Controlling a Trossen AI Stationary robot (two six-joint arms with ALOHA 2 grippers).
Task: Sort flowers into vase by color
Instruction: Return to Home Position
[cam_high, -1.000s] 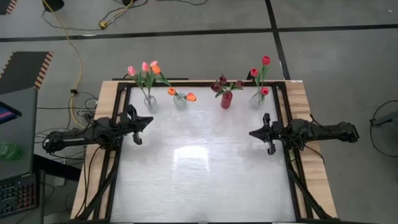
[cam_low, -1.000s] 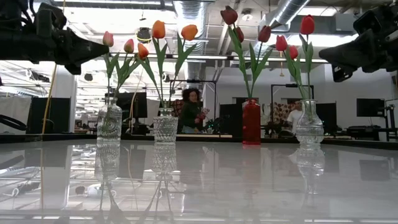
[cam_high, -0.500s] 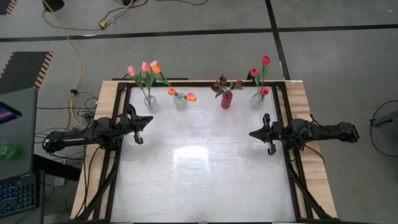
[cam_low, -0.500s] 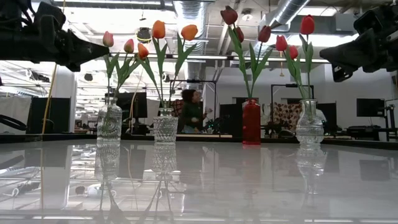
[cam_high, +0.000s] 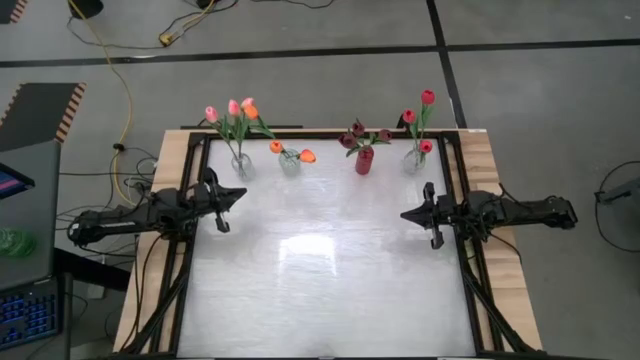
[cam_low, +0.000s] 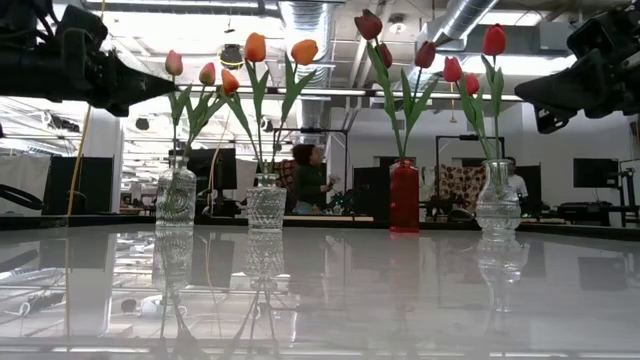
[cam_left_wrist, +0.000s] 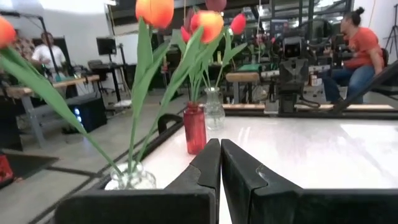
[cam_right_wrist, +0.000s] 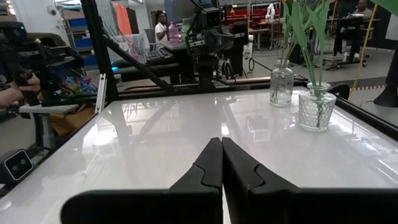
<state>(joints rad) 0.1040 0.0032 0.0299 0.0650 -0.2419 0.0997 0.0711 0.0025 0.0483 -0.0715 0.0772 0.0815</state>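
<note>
Four vases stand in a row along the table's far edge. A clear vase (cam_high: 241, 165) holds the pink flowers (cam_high: 232, 108). A second clear vase (cam_high: 290, 162) holds orange flowers (cam_high: 306, 155). A red vase (cam_high: 364, 160) holds dark maroon flowers (cam_high: 357, 130), and a clear vase (cam_high: 414, 158) holds red flowers (cam_high: 427, 97). My left gripper (cam_high: 240, 193) is shut and level at the table's left edge, holding nothing. My right gripper (cam_high: 404, 214) is shut and level at the right edge, also holding nothing.
The glossy white tabletop (cam_high: 320, 260) lies bare between the two arms. Black frame rails (cam_high: 196, 250) run along the table's edges inside a wooden border. In the room beyond the far edge stands a person (cam_low: 308, 180).
My left gripper has rolled slightly about its own pointing line while staying in place. The vases and flowers have not moved.
</note>
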